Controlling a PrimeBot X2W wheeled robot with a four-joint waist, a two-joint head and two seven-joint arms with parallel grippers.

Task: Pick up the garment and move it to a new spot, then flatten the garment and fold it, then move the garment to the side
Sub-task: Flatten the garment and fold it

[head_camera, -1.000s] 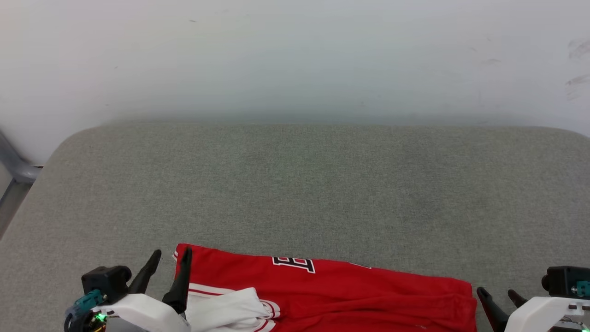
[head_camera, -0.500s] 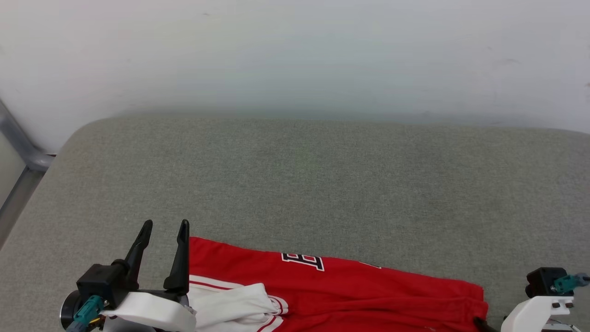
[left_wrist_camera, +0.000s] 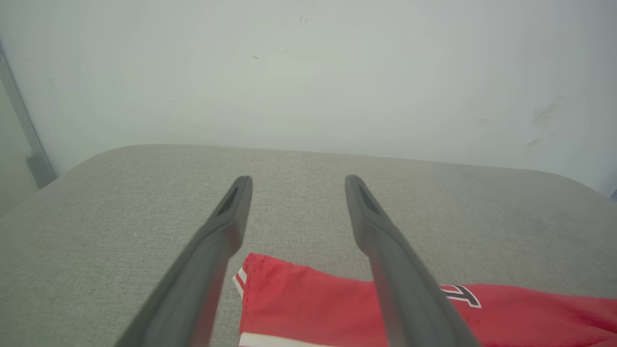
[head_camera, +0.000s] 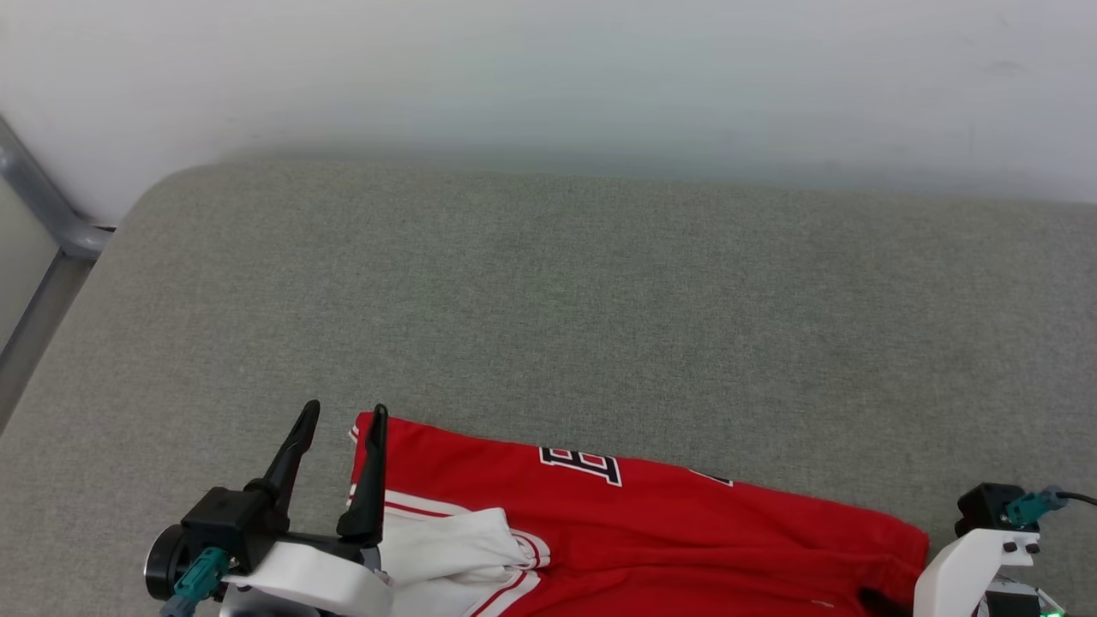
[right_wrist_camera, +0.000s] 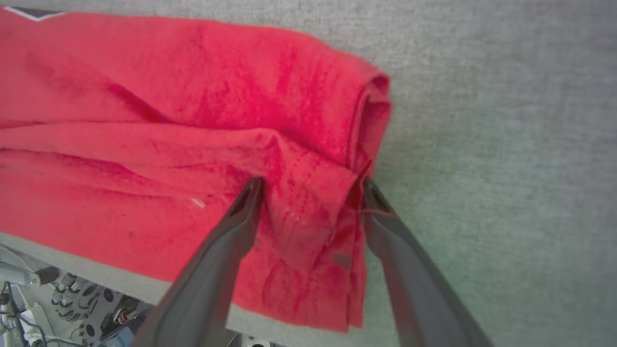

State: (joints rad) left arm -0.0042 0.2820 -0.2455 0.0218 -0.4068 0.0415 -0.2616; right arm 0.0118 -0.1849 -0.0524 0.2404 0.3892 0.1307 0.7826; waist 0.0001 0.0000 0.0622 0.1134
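The garment [head_camera: 651,531] is a red jersey with black white-outlined lettering and a white sleeve [head_camera: 446,548]. It lies folded in a long strip along the near edge of the grey cushion. My left gripper [head_camera: 341,416] is open and empty above the garment's left end [left_wrist_camera: 308,299], fingers pointing toward the wall. In the left wrist view the left gripper [left_wrist_camera: 299,180] shows cushion between its fingers. My right gripper [right_wrist_camera: 312,185] is open, its fingers astride a raised fold at the garment's right corner [right_wrist_camera: 308,226]. That arm's white wrist [head_camera: 973,557] shows at the lower right.
The grey cushion [head_camera: 600,326] stretches wide and bare toward a white wall [head_camera: 548,68]. A grey metal rail [head_camera: 43,206] runs down at the far left. Below the cushion's near edge, robot parts and cables [right_wrist_camera: 58,308] show.
The camera has tilted down and to the left. My left gripper's fingers have stayed above the garment's left end. My right gripper has dipped from beside the garment's right end down onto its corner.
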